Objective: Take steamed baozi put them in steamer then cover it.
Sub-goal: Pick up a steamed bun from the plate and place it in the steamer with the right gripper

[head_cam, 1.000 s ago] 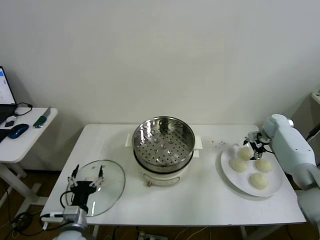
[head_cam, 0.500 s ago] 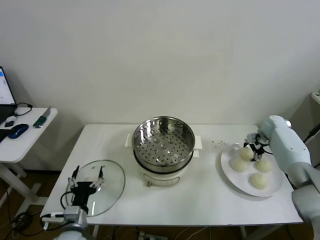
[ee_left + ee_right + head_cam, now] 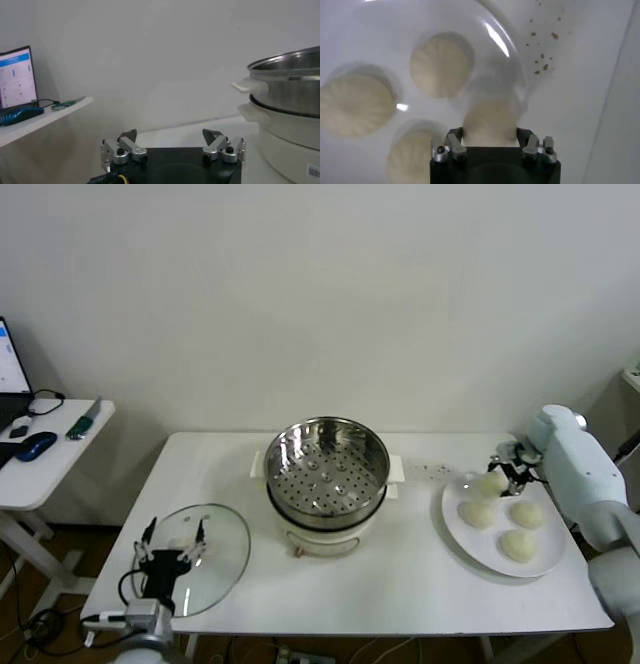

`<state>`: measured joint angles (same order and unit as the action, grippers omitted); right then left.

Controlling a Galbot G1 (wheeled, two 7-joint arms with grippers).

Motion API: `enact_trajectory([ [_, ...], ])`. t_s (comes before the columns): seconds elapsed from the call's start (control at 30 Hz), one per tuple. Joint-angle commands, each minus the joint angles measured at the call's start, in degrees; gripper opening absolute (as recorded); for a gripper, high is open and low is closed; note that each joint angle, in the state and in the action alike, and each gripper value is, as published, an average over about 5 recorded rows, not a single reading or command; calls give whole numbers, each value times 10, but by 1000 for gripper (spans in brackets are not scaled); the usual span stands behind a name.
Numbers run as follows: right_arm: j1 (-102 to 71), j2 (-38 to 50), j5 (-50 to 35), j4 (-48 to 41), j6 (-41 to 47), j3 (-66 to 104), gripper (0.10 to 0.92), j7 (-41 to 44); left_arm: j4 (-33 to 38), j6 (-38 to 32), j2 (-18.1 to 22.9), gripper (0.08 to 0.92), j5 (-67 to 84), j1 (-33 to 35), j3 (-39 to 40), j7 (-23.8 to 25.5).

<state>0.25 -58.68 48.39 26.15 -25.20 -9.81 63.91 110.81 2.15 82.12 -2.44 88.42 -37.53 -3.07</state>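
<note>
Four steamed baozi are seen at the right side of the table — small, round, cream-white buns with soft folds on top. Three of them lie on the white plate. The fourth bun is at the far rim of the plate, and the right hand is closed around it; in the right wrist view the bun is seen pinched between the two fingers. The steamer is found in the middle of the table, shiny and round, with holes in its floor — nothing is in it. A wide bare strip of table is left between steamer and plate. The glass lid lies flat near the left front edge, wholly on the table. The left hand is held low over the lid with its fingers spread wide and nothing in them.
</note>
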Motion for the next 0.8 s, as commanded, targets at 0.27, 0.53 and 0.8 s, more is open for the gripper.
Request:
enact_trajectory([
  [0.27, 310, -12, -356, 210, -47, -468, 709, 64, 22, -1, -1, 823, 17, 19, 0, 2],
  [0.53, 373, -96, -357, 285, -97, -543, 712, 66, 21, 7, 1, 823, 16, 30, 2, -3],
  [0.8, 319, -190, -243, 296, -152, -504, 712, 50, 32, 15, 0, 823, 10, 43, 3, -2],
])
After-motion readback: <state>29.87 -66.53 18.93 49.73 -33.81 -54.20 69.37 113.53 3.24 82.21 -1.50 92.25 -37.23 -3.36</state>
